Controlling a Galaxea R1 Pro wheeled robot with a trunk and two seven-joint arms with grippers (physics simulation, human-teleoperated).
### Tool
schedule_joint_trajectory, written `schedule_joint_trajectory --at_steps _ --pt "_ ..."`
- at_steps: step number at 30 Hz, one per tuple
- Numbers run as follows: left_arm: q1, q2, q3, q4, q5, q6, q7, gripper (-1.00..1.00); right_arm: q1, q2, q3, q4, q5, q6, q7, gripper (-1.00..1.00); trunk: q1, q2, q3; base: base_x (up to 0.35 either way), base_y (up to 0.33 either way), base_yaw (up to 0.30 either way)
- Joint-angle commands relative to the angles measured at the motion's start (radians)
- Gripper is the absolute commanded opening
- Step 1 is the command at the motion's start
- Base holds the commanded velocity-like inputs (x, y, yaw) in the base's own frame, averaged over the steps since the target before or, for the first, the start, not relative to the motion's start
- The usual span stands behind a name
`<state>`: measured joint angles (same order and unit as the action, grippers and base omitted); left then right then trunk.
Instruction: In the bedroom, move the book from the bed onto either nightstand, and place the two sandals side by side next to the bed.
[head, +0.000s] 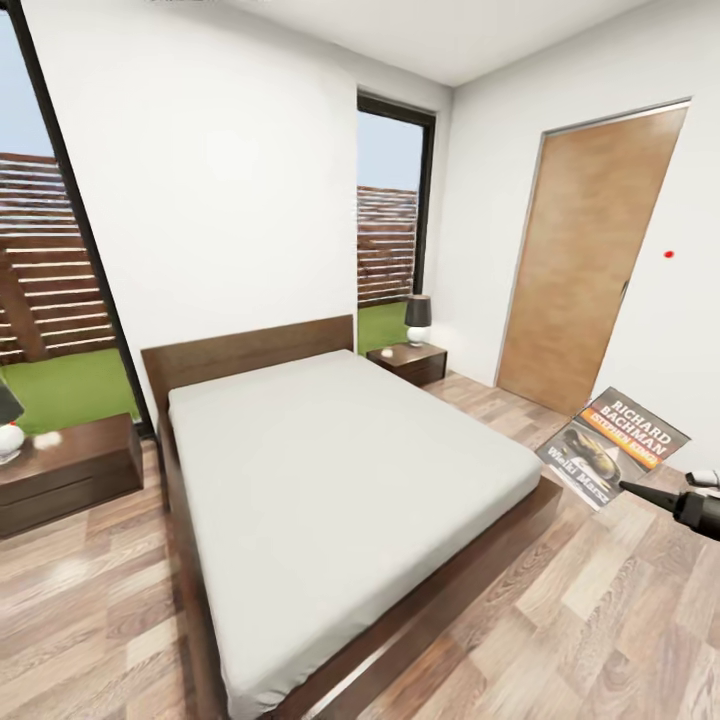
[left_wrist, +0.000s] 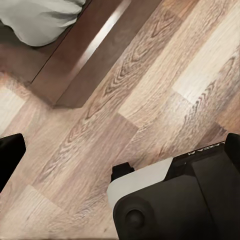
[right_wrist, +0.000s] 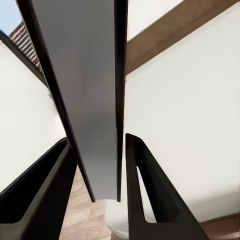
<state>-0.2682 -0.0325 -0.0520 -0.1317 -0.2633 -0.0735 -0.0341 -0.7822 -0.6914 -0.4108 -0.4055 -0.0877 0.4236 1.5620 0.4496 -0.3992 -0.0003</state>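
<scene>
My right gripper (head: 628, 487) is shut on the book (head: 615, 445), a thin paperback with an orange band and white "Richard Bachman" lettering. It hangs over the wooden floor to the right of the bed (head: 340, 470). In the right wrist view the book's edge (right_wrist: 85, 100) runs between the two black fingers (right_wrist: 150, 200). The bed's light grey mattress is bare. A small dark nightstand (head: 408, 362) with a black-shaded lamp (head: 418, 318) stands at the bed's far right corner. My left gripper (left_wrist: 125, 137) is open above the floor by a corner of the bed frame (left_wrist: 85, 55). The sandals are out of view.
A second dark wooden bedside unit (head: 65, 470) with a lamp stands left of the bed. A brown door (head: 585, 260) is in the right wall, and tall windows flank the headboard. Part of my base (left_wrist: 175, 200) lies under the left gripper.
</scene>
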Motion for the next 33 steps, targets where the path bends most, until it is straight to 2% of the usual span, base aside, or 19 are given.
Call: schedule_joint_trajectory --at_steps 1,14,33 --pt "-0.001 0.000 -0.005 0.001 -0.003 -0.003 0.000 1.00 0.000 0.000 -0.004 0.000 0.000 0.010 0.002 -1.00 0.000 -0.001 0.000 0.000 0.071 0.272" --pt "0.000 0.000 -0.005 0.001 -0.003 -0.003 0.000 1.00 0.000 0.002 -0.013 0.002 0.003 0.005 0.003 -1.00 0.000 -0.001 0.000 -0.045 0.102 0.283" --pt "0.000 0.000 -0.005 0.001 -0.003 -0.003 0.000 1.00 0.000 0.003 -0.011 0.000 0.007 0.004 0.002 -1.00 0.000 -0.001 0.000 -0.007 0.025 0.288"
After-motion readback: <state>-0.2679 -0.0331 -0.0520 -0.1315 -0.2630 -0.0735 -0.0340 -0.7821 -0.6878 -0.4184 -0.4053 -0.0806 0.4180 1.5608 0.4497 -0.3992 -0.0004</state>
